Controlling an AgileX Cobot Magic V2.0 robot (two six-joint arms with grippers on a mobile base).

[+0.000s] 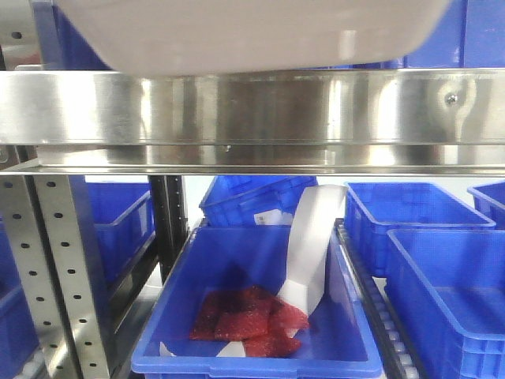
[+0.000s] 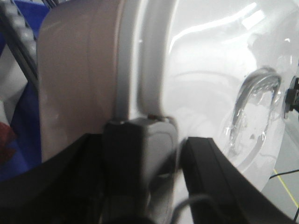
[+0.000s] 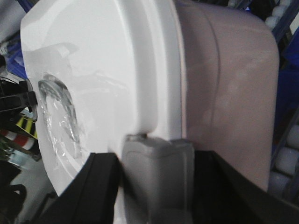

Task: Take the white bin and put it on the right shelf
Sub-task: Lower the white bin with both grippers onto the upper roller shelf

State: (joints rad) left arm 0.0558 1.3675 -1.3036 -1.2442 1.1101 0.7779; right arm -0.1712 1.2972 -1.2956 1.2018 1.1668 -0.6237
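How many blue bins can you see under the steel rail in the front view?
6, maybe more hidden: front centre with red packets; behind it; behind the upright at left; bottom-left corner; right rear; right front. A sliver at far right may be a seventh.

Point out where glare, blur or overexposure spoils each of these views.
Front view: bright streaks glare off the shelf rail; the white bin above it is cropped. Left wrist view: the bin lid is blown out and the gripper is soft. Right wrist view: the lid washes out.
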